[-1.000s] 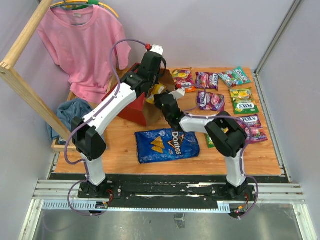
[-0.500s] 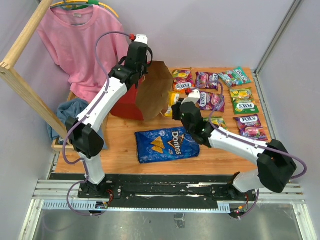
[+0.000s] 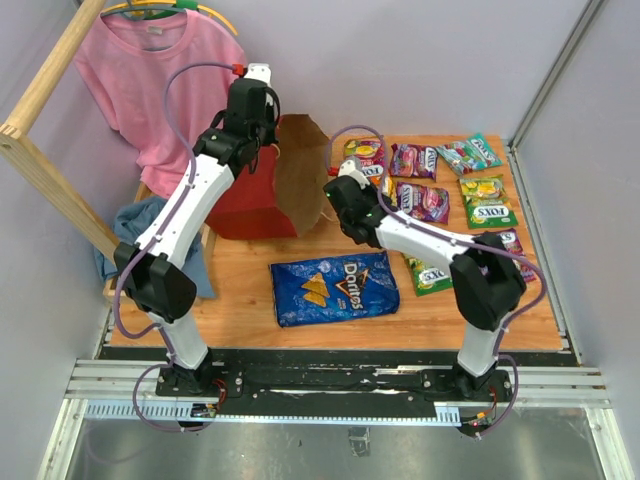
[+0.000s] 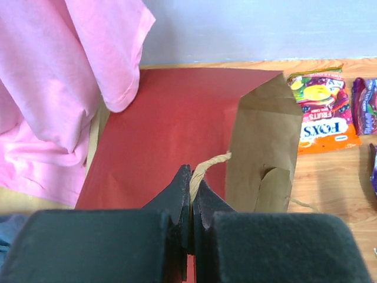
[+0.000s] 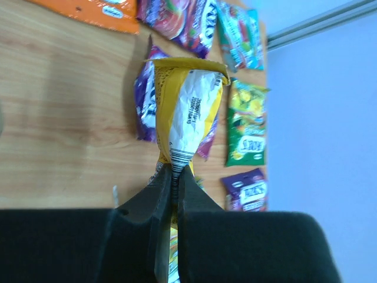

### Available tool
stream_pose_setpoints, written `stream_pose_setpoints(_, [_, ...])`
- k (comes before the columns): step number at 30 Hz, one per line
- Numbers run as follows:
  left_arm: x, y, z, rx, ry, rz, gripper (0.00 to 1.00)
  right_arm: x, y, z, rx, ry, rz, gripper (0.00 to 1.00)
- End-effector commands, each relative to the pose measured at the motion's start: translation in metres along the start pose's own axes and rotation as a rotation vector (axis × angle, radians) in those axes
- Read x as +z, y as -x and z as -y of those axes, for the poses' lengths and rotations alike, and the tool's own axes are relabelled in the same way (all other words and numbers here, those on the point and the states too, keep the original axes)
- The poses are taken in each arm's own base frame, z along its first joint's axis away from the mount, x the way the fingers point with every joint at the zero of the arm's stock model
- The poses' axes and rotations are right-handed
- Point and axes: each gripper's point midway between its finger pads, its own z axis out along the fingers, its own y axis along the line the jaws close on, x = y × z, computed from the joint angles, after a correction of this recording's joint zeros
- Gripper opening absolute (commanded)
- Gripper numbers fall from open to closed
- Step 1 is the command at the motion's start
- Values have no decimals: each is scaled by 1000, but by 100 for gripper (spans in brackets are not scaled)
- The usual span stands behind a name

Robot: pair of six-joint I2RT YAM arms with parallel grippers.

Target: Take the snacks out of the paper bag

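Doritos bag [image 3: 335, 288]: one, blue, flat on the table [image 3: 250, 262], nearest the arm bases and apart from the paper bag. Right of it, green packet [image 3: 432, 274] sits half under the right forearm. Near purple packet [image 3: 512, 243] at the right edge is partly hidden by that arm's elbow.

Right gripper [image 5: 172, 177] is pressed together on the end of a yellow packet [image 5: 187, 106]. The packet is up off the wood, white back and barcode facing the wrist camera, just right of the bag.

Paper bag [image 3: 250, 200]: one, mid-left, dark red face showing, open mouth with brown kraft inside turned toward the snacks. Left gripper [image 4: 191, 197] pinches its thin loop handle [image 4: 207, 164] at the top, fingers tight together. No view shows all of the bag's inside, so contents cannot be told.

Mid row: middle purple packet [image 3: 425, 202], yellow-green packet [image 3: 486, 202]. Far row: orange packet [image 3: 366, 157], far purple packet [image 3: 412, 160], teal packet [image 3: 468, 152].

Count lying out: seven small packets (three purple, one each green, yellow-green, orange, teal), plus the held yellow one.

Around: blue cloth [image 3: 150, 225] left of the bag, wooden frame [image 3: 50, 150] far left. Pink T-shirt [image 3: 160, 90] hangs behind, its hem overlapping the bag's left corner in the left wrist view. From above, the left arm covers part of the red face.
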Motion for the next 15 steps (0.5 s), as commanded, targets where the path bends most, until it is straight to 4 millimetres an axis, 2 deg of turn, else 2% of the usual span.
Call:
stream_pose_setpoints(1, [-10, 23, 3, -5, -55, 47, 0, 9, 15, 25, -216, -211, -56, 1])
stream_pose_setpoints(2, [-9, 23, 1, -8, -58, 48, 0, 11, 17, 19, -238, -209, -61, 5])
stream_pose_setpoints(3, [-10, 24, -2, -13, -59, 50, 1, 11, 19, 13, -254, -194, -61, 17])
stream_pose_setpoints(5, [-11, 24, -5, -19, -59, 52, 1, 6, 22, -1, -224, -118, -43, 68])
stream_pose_setpoints(7, [-13, 22, -9, -22, -57, 48, 0, -1, 24, -13, -137, 5, -10, 85])
stream_pose_setpoints(10, [-17, 22, -11, -24, -60, 54, 1, -17, 36, -12, 17, 169, 78, 93])
stream_pose_setpoints(12, [-19, 23, -12, -29, -62, 57, 1, -27, 43, -10, 86, 242, 140, 94])
stream_pose_setpoints(15, [-22, 24, -11, -38, -72, 61, 1, -31, 39, -6, 200, 355, 182, 91])
